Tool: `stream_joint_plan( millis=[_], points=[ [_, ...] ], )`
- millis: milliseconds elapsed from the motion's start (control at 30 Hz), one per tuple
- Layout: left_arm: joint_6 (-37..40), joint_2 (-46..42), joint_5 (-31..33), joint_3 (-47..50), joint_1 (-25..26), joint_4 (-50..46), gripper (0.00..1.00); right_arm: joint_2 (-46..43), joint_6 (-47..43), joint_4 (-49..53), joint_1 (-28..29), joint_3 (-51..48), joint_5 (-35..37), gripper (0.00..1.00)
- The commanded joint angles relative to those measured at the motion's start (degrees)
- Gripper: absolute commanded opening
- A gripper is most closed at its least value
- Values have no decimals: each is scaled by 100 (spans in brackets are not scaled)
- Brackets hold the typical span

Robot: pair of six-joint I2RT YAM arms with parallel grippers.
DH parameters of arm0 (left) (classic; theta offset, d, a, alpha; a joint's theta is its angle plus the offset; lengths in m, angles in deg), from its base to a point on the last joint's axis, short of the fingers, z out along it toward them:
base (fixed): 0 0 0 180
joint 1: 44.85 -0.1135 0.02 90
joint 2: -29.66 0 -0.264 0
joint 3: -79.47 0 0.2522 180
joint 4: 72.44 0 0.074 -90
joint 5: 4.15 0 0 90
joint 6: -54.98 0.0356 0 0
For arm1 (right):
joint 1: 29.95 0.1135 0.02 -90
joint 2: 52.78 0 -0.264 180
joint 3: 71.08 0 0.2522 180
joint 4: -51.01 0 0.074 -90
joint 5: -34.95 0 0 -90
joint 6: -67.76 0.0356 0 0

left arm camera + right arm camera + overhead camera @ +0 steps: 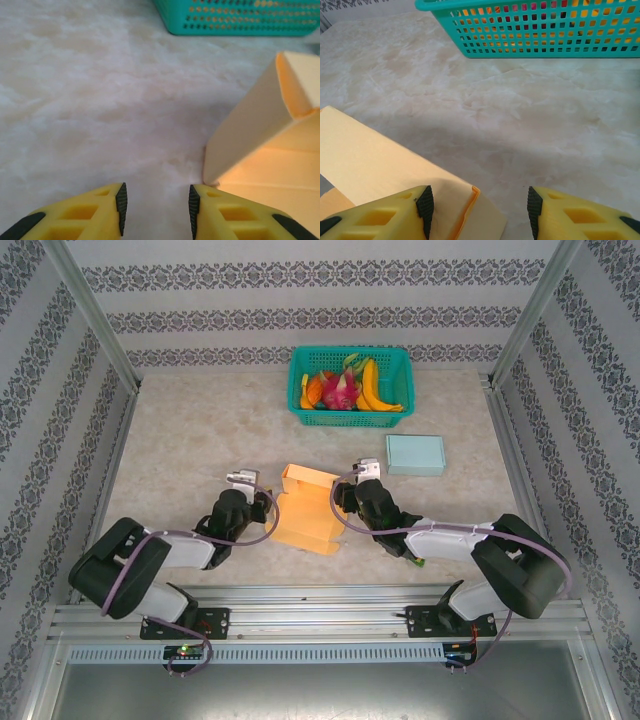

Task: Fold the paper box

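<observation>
Top external view: the orange paper box (310, 510) lies in the middle of the worktop (190, 440). It is partly folded, with one side standing up at the far end. The left tool (266, 502) is low, just beside the box's left edge. The right tool (342, 498) is just beside its right edge. From the left wrist, the left tool is part way open, with only bare worktop between its yellow fingers (90, 215). The box stands just to the right, and I cannot tell if the right finger touches it. From the right wrist, the right tool is about half open. A corner of the box reaches into the gap by its left finger (380, 217), but the tool is not squeezing it. A green basket (297, 380) of fruit (345, 388) sits at the far side.
</observation>
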Motion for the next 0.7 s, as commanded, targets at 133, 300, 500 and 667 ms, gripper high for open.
stream_joint_plan(
  millis=[133, 300, 500, 667],
  points=[
    [675, 786, -1342, -338, -81, 1127, 38, 31, -133, 592, -11, -72, -251, 54],
    [831, 1365, -1163, -632, -89, 1378, 38, 58, -194, 607, -94, -36, -420, 54],
    [890, 1770, -1056, -887, -107, 1575, 35, 57, -310, 573, -173, -19, -618, 54],
    [965, 1924, -1041, -1037, -106, 1626, 35, 36, -365, 565, -212, -28, -692, 54]
  ],
)
